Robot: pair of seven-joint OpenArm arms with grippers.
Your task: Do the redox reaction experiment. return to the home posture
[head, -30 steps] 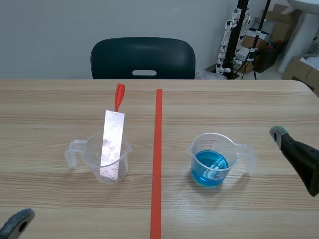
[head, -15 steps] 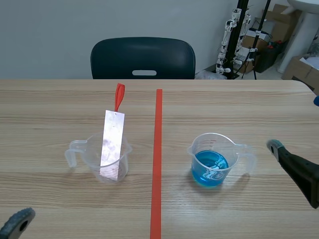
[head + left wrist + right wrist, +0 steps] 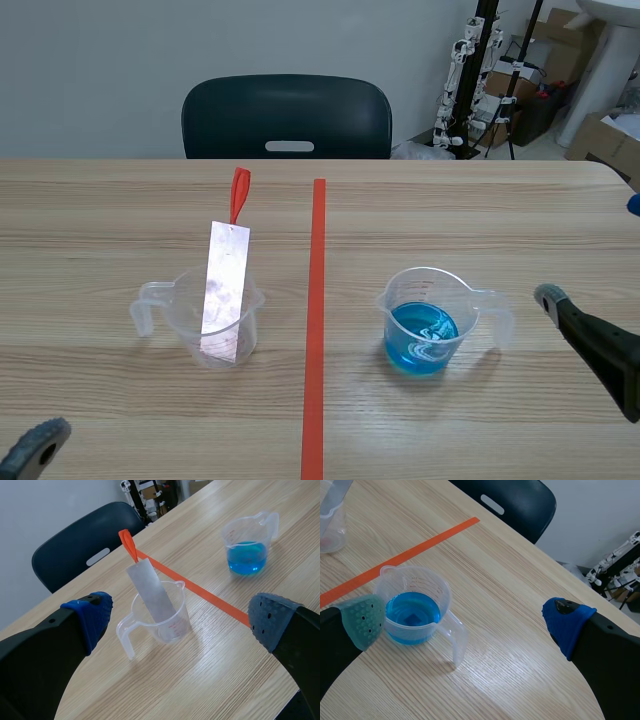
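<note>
Metal strip [image 3: 225, 285] stood in clear beaker [image 3: 188, 318] left of tape line [image 3: 315, 300]. Left gripper [image 3: 180, 619], right gripper [image 3: 466, 620]: jaws spread, empty; homing apparently remained.

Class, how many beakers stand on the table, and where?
2: the left beaker, holding a metal strip, and the right beaker, holding blue liquid, either side of the tape line. None appears hidden.
</note>
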